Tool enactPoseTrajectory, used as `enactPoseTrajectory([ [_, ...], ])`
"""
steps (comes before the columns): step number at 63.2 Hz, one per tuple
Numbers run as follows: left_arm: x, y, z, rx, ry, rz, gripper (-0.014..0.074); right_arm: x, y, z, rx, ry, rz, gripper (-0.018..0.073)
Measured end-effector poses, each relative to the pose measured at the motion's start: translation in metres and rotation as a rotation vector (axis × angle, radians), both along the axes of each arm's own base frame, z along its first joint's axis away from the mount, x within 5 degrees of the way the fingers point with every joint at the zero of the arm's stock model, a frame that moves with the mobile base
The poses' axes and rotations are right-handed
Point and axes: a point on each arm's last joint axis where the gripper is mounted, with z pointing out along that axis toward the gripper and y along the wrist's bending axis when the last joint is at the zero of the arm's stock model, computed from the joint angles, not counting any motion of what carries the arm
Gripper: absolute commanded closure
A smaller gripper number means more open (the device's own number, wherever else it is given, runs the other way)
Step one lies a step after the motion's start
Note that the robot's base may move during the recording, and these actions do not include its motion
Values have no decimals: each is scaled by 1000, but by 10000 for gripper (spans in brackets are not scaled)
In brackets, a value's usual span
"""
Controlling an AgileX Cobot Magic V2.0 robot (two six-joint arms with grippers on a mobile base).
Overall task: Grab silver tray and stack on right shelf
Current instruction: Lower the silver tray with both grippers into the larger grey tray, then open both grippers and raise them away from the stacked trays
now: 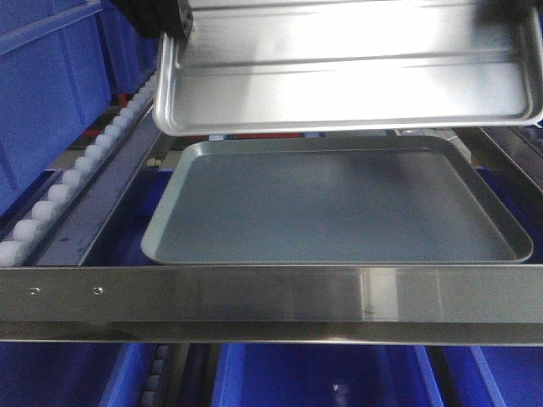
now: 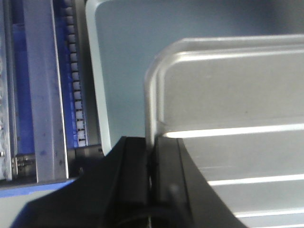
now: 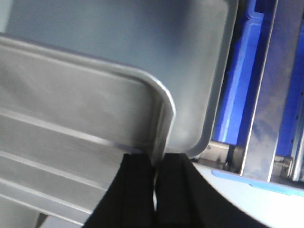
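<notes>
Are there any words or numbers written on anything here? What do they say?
None: no words, numbers, labels or signs show in any of the three views.
The silver tray, the grey tray below it, the right shelf's front bar and the blue bins all look plain, with no writing on them.

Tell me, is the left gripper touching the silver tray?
Touching. The left wrist view shows the left gripper clamped on the side rim of the silver tray, one jaw on each face, with no gap.
</notes>
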Motion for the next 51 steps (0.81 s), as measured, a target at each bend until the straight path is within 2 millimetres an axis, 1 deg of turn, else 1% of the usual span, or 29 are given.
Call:
enactPoseTrajectory([
  [3,12,-2,-10,7,8,14,689,14,5,-10,-31,29,-2,503],
  [9,28,-6,-29,20,32,31,689,36,11,-29,-87,69,-5,503],
  [13,39,-9,-42,32,45,37,689,51,14,-46,-114,102,-9,503],
  [18,51,-13,-60,42,63,41,689,65,16,-65,-126,135,-17,503],
  [21,57,-15,-70,50,73,42,689,72,15,-73,-129,144,-25,503],
  [27,67,-18,-85,51,85,44,689,84,12,-89,-123,171,-45,503],
  [36,79,-22,-97,60,87,33,687,96,7,-102,-97,180,-71,503],
  [48,87,-25,-99,63,76,16,686,98,6,-102,-89,161,-72,499],
  [51,88,-25,-99,62,76,16,686,99,6,-102,-89,161,-72,484],
])
